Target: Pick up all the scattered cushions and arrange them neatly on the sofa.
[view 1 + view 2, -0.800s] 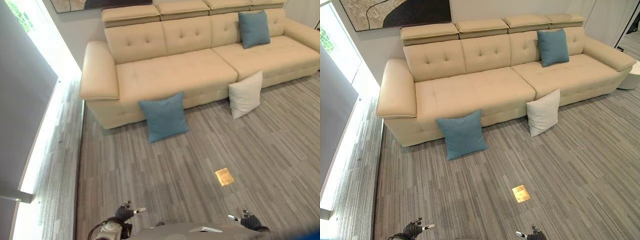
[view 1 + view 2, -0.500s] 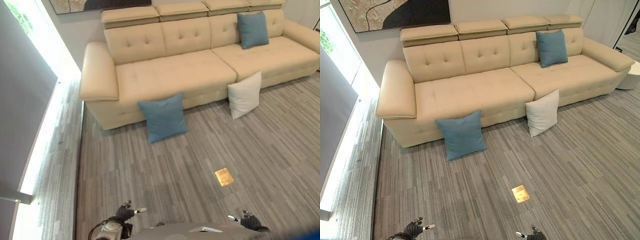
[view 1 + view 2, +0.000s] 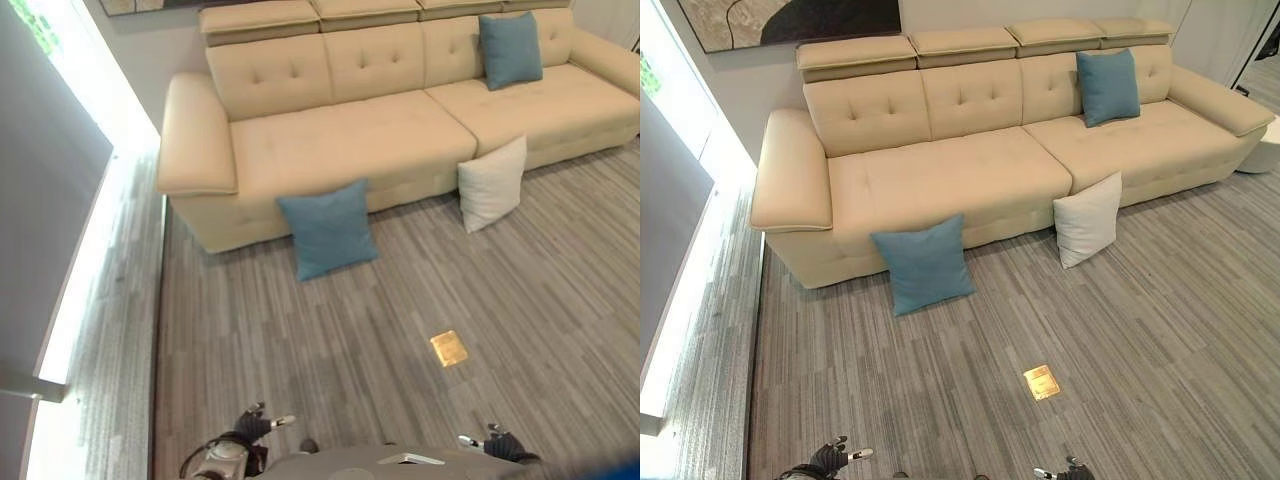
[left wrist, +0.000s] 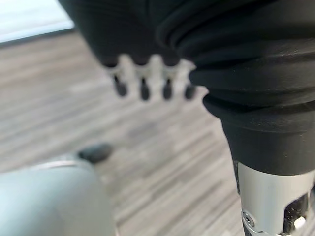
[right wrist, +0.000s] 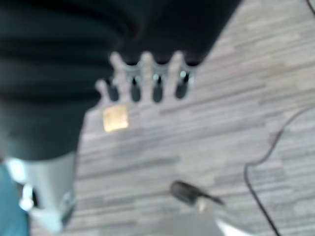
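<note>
A long beige sofa [image 3: 940, 170] stands against the far wall. One teal cushion [image 3: 923, 262] leans on its front, standing on the floor. A white cushion [image 3: 1088, 218] leans against the sofa front further right. Another teal cushion [image 3: 1108, 86] rests upright against the backrest on the right seat. My left hand [image 3: 252, 426] hangs low at the bottom edge, far from the cushions, fingers [image 4: 142, 86] relaxed and holding nothing. My right hand [image 3: 496, 441] hangs likewise at the bottom right, its fingers [image 5: 156, 82] straight over the floor.
Grey striped carpet [image 3: 1120, 330] covers the floor, with a small brass floor plate [image 3: 1041, 382] ahead of me. A bright window strip [image 3: 80, 290] runs along the left. A dark artwork [image 3: 790, 20] hangs above the sofa.
The whole picture has shifted slightly, so the camera moved. The cushions stay in place and both hands still hang low.
</note>
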